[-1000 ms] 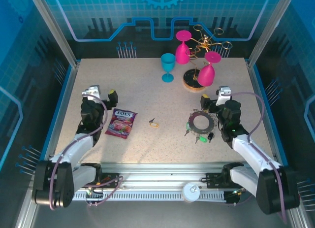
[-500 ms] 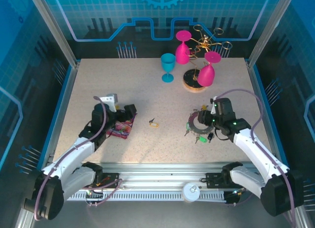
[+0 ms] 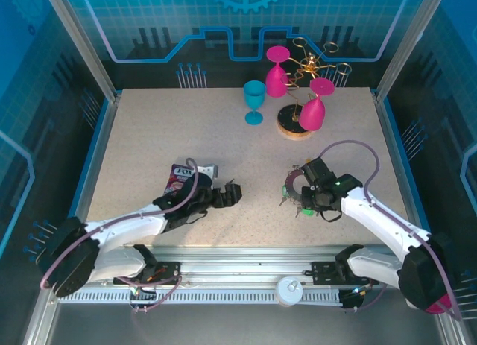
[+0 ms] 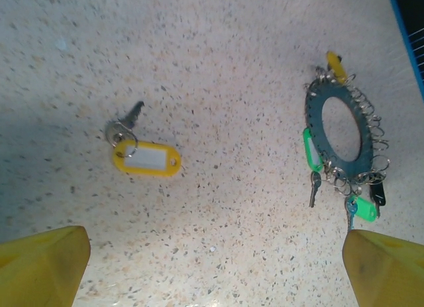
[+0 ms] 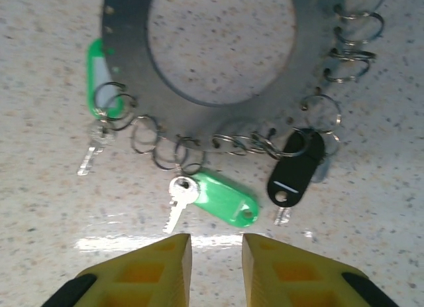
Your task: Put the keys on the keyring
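Keyring [image 3: 292,182] lies flat on the speckled table [image 3: 149,136], its near rim under the right gripper [image 3: 317,200]. The left arm [image 3: 134,226] reaches low across the table from the keyring's left. The left gripper [image 3: 234,191] hangs well to the left of the keyring, its yellow fingers [image 4: 46,260] spread wide with nothing between them. The right gripper hovers over the near side of the keyring, pointing down at it. Its fingers [image 5: 146,270] are drawn close, with a narrow slit of table showing between them, and they pinch nothing.

Beyond the keyring stands a gold glass rack [image 3: 309,62] on a round wooden base [image 3: 287,127], with two pink goblets [image 3: 277,71] hanging upside down from it. A teal goblet [image 3: 254,99] stands upright beyond the keyring and to its left. A candy bag [image 3: 177,179] lies farther left of the keyring than the left gripper, partly under the arm.

Small wire loops [image 5: 354,28] line the keyring's outer rim. Four keys hang from them:
- a green-tagged key [image 5: 228,197] on the near rim
- a black-tagged key [image 5: 295,171] just to its right
- a second green tag [image 5: 99,78] on the left rim
- a yellow tag [image 4: 336,65] on the far rim

A loose key [image 4: 146,158] with a yellow-orange tag lies on the table well to the left of the keyring, apart from it
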